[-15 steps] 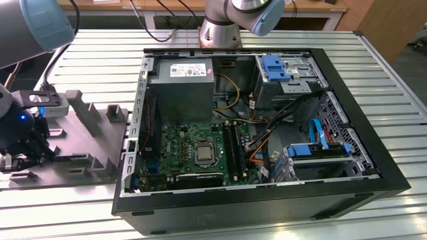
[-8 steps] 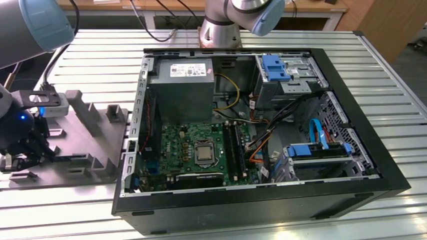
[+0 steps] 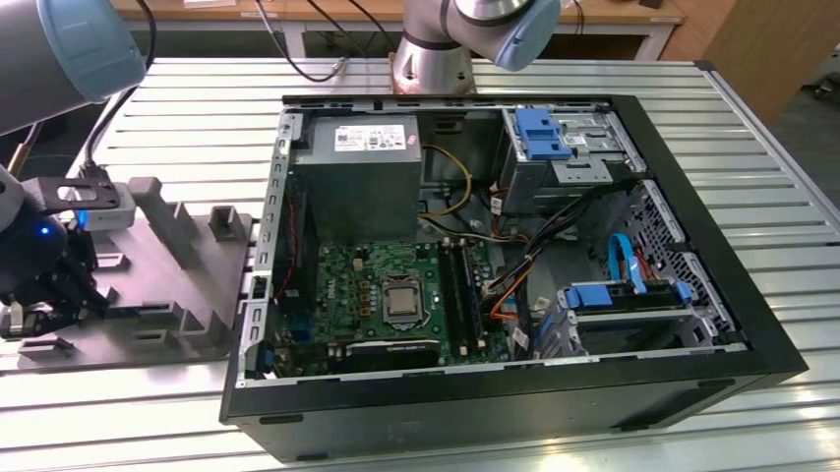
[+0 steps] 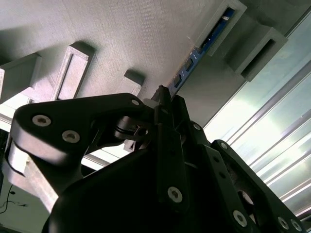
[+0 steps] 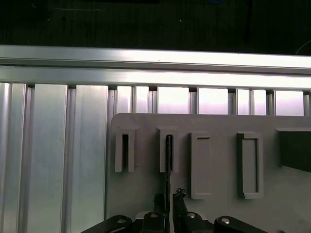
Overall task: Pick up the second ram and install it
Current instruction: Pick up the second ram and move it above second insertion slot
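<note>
The second ram (image 4: 204, 46) stands on edge in a slot of the grey holder plate (image 4: 121, 39), a thin dark blue board. In the first wrist view the second ram (image 5: 168, 155) shows edge-on as a thin dark line in the second slot of the holder plate (image 5: 218, 124). My gripper (image 5: 168, 198) sits at the near end of the stick, one black finger on each side, nearly shut around it. The second wrist view has the gripper (image 4: 164, 94) tips at the board's end. In the exterior view the gripper (image 3: 33, 315) hangs over the holder plate (image 3: 157, 295) at the far left.
An open computer case (image 3: 656, 226) lies to the right of the plate, with a green motherboard (image 3: 381, 285), long black memory slots (image 3: 459, 285) and a grey power supply box (image 3: 357, 177). The ribbed aluminium table (image 3: 761, 147) surrounds both. Raised grey blocks (image 3: 226, 224) stand on the plate.
</note>
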Robot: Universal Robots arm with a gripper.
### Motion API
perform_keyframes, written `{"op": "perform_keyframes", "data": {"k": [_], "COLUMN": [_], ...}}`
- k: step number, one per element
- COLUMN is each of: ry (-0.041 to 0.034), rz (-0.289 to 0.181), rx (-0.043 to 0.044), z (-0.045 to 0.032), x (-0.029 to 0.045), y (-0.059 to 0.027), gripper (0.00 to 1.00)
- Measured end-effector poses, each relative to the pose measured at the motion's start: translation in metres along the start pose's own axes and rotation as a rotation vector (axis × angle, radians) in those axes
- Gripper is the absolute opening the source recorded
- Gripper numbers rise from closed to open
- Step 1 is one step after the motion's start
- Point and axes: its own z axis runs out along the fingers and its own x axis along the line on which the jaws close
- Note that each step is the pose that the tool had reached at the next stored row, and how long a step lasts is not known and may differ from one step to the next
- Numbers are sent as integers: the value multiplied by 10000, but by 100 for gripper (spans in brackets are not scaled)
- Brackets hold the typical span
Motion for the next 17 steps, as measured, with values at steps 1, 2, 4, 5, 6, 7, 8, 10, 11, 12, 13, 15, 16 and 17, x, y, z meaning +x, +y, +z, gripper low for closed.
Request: {"op": "perform_keyframes", "data": {"k": [1, 2, 4, 5, 6, 7, 8, 10, 11, 12, 13, 15, 16, 17], "ry": [0, 0, 1, 1, 0, 0, 0, 0, 0, 0, 0, 0, 0, 0], "rz": [0, 0, 0, 0, 0, 0, 0, 0, 0, 0, 0, 0, 0, 0], "rx": [0, 0, -1, -1, 0, -1, 0, 0, 0, -1, -1, 0, 0, 0], "z": [0, -1, -2, -2, -2, -2, -2, -2, -3, -3, -3, -4, -4, -4], "x": [0, 0, 0, 0, 0, 0, 0, 0, 0, 0, 0, 0, 0, 0], "y": [0, 0, 0, 0, 0, 0, 0, 0, 0, 0, 0, 0, 0, 0], "gripper": [21, 20, 20, 13, 13, 13, 13, 13, 13, 13, 13, 13, 12, 12]}}
